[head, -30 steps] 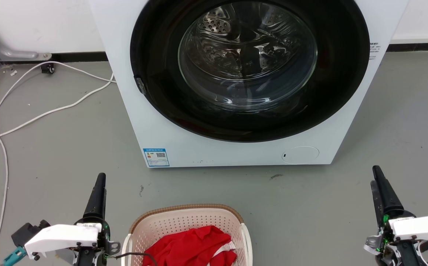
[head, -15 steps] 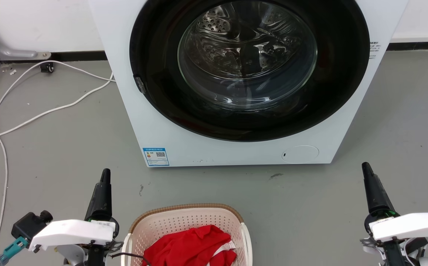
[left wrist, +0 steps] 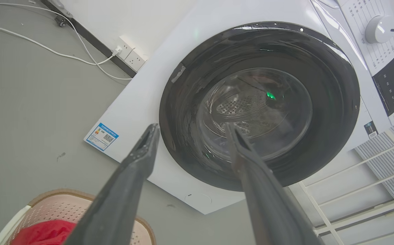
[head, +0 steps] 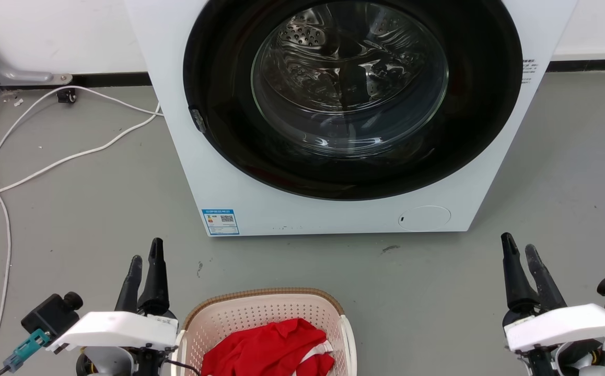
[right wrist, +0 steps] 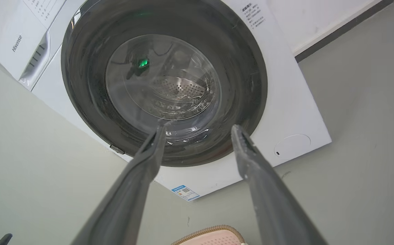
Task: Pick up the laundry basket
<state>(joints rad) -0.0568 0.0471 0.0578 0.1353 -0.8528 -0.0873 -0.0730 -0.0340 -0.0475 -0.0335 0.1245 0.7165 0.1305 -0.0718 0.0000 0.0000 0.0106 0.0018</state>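
Laundry basket [head: 264, 312]: on the floor [head: 438, 292] in front of the washer [head: 213, 177], apart from it, red cloth [head: 271, 349] inside.
Left end effector [head: 146, 251]: fingers spread, holding nothing, in front of the washer's left corner, just beside the laundry basket.
Right end effector [head: 518, 243]: fingers parted, empty, in front of the washer's right corner, well apart from the laundry basket.
White cable [head: 46, 166]: left of the washer.
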